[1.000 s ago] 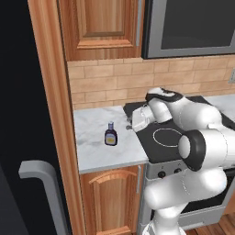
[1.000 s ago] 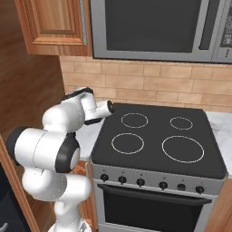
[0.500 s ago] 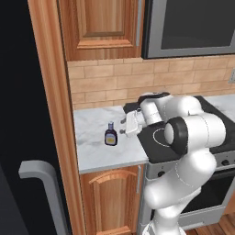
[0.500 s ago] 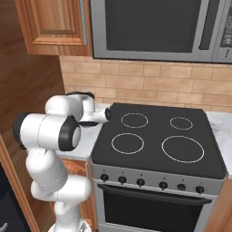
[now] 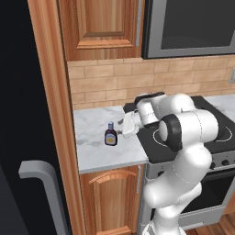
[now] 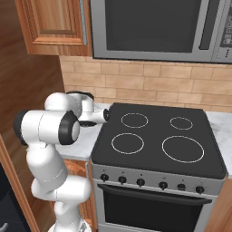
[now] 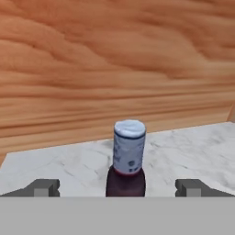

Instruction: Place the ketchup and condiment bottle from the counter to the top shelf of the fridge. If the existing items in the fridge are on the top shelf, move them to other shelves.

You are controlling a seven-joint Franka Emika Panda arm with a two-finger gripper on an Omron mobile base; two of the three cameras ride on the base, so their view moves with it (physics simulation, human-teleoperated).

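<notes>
Kitchen corner: black fridge (image 5: 23, 137) w/ grey bar handle at left, wood panel beside it, stovetop (image 6: 158, 140) to the right. Marbled counter (image 5: 94, 149) between them. Tool (image 5: 123, 127) hangs low over counter, jaws spread wide, nothing held. Condiment bottle (image 5: 110, 134) upright just beside it, centred btwn fingertips (image 7: 45, 187) in hand view.

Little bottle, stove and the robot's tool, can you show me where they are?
Little bottle (image 5: 110, 136), left base view, on its label.
Stove (image 6: 156, 140), right base view, on its black top.
Tool (image 7: 118, 187), hand view, midway between its open tips.
</notes>
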